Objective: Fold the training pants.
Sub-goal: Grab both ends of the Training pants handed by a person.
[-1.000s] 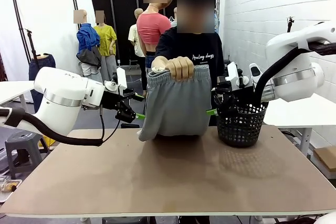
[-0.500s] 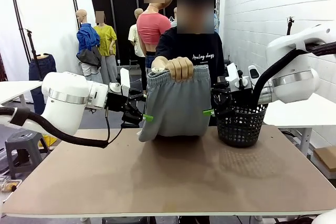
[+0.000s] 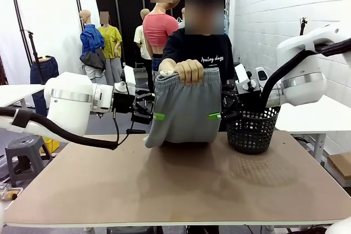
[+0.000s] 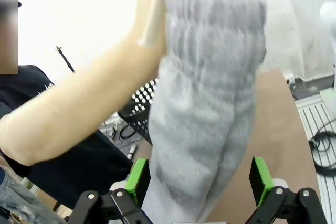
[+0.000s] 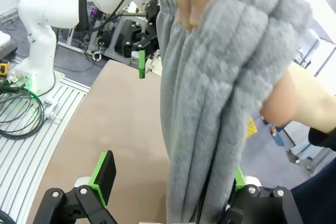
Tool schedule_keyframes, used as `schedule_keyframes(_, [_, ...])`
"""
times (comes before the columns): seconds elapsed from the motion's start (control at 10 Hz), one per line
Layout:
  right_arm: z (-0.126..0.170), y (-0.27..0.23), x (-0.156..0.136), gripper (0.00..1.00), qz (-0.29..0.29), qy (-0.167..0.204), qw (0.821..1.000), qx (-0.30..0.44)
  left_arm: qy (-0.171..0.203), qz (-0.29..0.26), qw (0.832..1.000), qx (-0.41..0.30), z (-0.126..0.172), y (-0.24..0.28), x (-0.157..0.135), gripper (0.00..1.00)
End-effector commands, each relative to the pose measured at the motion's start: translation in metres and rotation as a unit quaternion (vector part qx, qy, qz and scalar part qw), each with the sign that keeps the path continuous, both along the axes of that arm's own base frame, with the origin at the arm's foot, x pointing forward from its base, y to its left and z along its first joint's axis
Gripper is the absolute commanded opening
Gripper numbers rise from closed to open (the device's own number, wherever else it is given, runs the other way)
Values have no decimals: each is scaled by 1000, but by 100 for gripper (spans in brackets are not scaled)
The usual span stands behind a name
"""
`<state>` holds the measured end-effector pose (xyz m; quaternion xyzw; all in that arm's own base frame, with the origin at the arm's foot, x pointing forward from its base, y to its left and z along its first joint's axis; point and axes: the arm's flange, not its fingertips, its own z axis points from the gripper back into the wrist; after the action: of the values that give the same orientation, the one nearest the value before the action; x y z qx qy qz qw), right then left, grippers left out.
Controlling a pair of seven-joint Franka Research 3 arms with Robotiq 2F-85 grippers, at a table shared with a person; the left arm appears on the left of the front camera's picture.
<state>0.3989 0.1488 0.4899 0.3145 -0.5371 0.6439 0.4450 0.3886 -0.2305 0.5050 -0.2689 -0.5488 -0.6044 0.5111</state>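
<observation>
Apparently the training pants (image 3: 186, 108) hang, ungripped, between wide jaws of left gripper (image 4: 199, 178) and right gripper (image 5: 170, 178)

- The training pants (image 3: 185, 108) hang from the person's hand above the table (image 3: 164, 190). No idea where the cuffs are.
- Left wrist view: the pants are fuzzy and way too close. Their top and bottom are cut off by the edges, right at the left gripper (image 4: 199, 176).
- Right gripper (image 5: 170, 178): one green pad (image 5: 237, 174) is mostly tucked behind the cloth, and I can't tell if it touches.
- The person's hand (image 3: 189, 71) has its fingertips showing in front of the waistband.
- The black mesh basket (image 3: 253, 131) has its left rim hidden behind the right gripper, so I can't see its contents.
- The shirt print is too small to read.
</observation>
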Motion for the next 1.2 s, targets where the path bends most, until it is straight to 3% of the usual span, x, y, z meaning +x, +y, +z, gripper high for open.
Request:
schedule_keyframes(0.0, [1, 7, 8, 100, 23, -9, 999, 23, -15, 3, 999, -36, -10, -21, 6, 100])
schedule_keyframes(0.5, [13, 14, 14, 100, 63, 16, 996, 54, 29, 20, 998, -60, -11, -32, 13, 100])
schedule_keyframes(0.7, [16, 17, 20, 100, 93, 45, 992, 75, 26, 15, 997, -69, -9, -33, 11, 100])
schedule_keyframes(0.8, [20, 17, 21, 92, 106, 59, 989, 86, 26, 7, 997, -75, -9, -34, 10, 100])
schedule_keyframes(1.1, [24, 18, 24, 33, 99, 97, 986, 95, 35, -14, 995, -91, -6, -33, 11, 49])
